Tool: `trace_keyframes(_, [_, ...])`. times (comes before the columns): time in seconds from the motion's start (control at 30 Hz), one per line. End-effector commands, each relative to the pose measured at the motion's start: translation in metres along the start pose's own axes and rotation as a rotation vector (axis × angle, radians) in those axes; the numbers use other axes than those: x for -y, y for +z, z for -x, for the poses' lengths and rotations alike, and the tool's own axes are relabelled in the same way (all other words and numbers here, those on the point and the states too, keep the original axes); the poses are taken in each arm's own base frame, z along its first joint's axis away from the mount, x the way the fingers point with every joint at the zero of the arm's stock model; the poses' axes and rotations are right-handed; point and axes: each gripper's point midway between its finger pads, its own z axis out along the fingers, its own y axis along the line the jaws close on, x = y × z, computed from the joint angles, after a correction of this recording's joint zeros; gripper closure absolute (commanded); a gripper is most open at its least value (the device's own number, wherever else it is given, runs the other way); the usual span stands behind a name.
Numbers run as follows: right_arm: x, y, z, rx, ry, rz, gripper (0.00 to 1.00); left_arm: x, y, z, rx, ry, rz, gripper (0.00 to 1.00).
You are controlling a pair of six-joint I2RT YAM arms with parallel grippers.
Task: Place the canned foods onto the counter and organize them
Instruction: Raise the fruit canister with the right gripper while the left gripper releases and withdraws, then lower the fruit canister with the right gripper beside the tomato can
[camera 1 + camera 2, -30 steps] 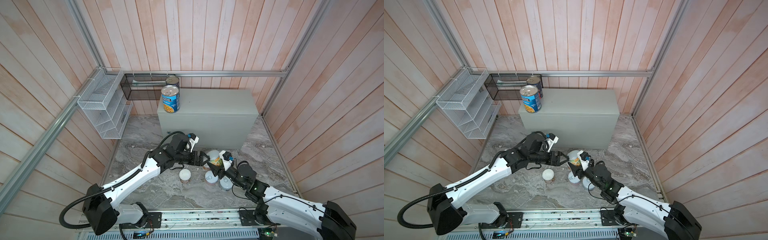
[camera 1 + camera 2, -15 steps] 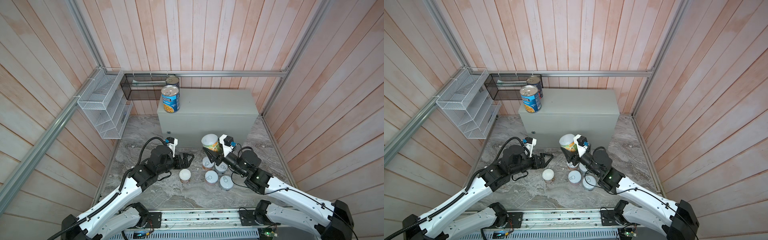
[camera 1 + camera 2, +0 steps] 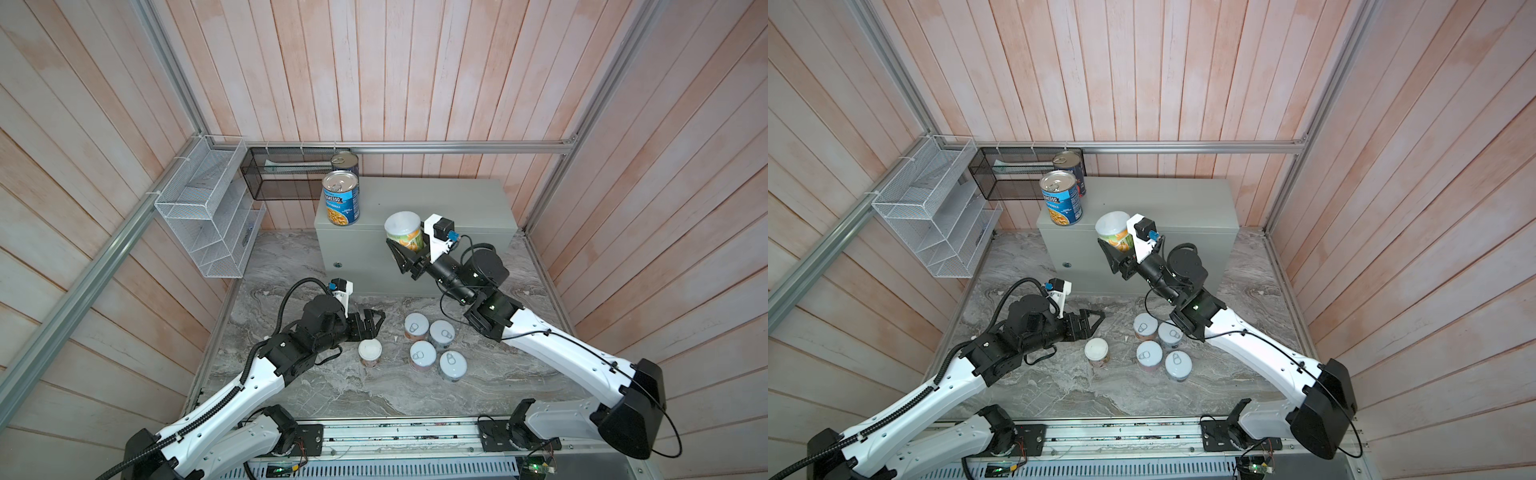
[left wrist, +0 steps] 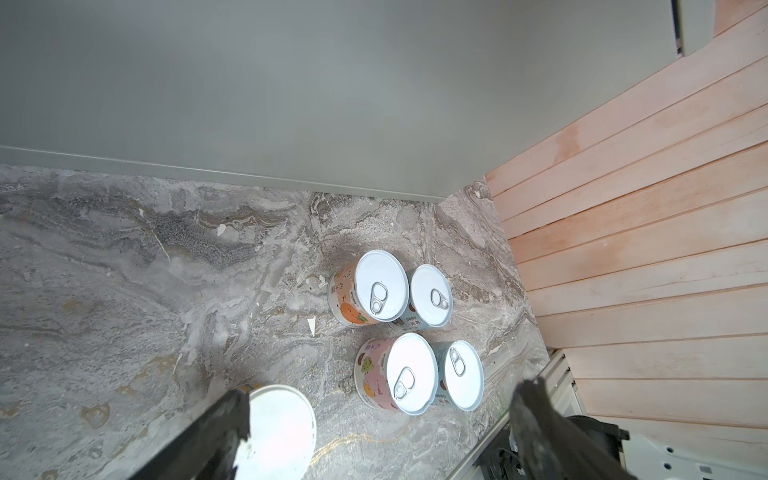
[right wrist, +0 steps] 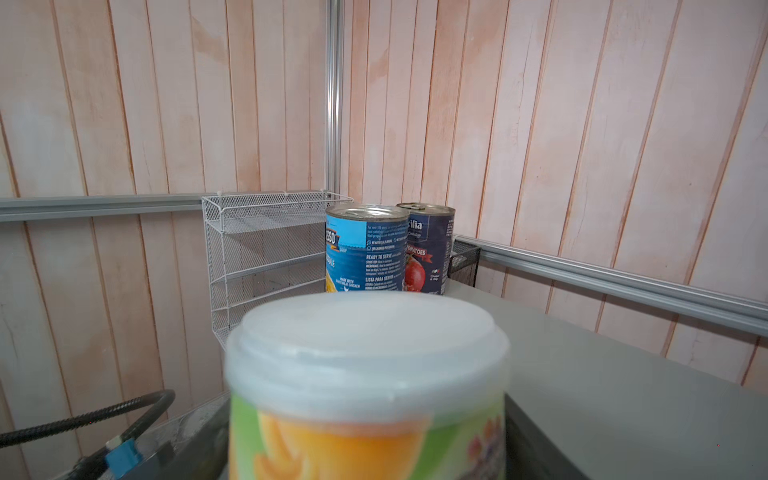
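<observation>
Looking from the base outward: the marble floor (image 3: 316, 386) has five cans on it. My L gripper (image 3: 380, 322) hovers low over it, jaws wide apart w/ nothing between them, just beside the white-lidded can (image 3: 370, 351), which stands upright on the marble. Right of that, the four short pull-tab cans (image 3: 422, 354) stand upright in a tight square cluster, neighbours touching or nearly so.

Further in, my R gripper (image 3: 411, 247) is clamped on the orange-and-green can (image 3: 402, 226) w/ a white plastic lid. It's upright and raised at the front edge of the counter (image 3: 436, 203); I can't tell if its base touches the top.

At the counter's left end the blue Progresso can (image 3: 341, 199) stands upright, w/ the dark tomato can (image 3: 345, 160) just behind it. Beyond, on the walls, hang the black mesh basket (image 3: 286, 174) and the white wire rack (image 3: 208, 208).
</observation>
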Motion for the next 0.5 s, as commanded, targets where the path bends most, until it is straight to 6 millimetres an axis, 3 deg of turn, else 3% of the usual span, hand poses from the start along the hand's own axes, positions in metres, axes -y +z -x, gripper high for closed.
trace_keyframes(0.0, [0.007, 0.012, 0.066, 0.182, -0.042, 0.022, 0.27, -0.005, 0.001, 0.0, 0.013, 0.021, 0.009, 0.0])
trace_keyframes(0.2, [0.022, 0.054, 0.067, 0.166, -0.077, -0.01, 0.27, -0.009, -0.002, -0.003, 0.017, 0.018, 0.022, 0.0])
trace_keyframes(0.47, [0.05, 0.092, 0.056, 0.152, -0.106, -0.055, 0.26, -0.012, -0.004, -0.005, 0.013, 0.013, 0.035, 0.0])
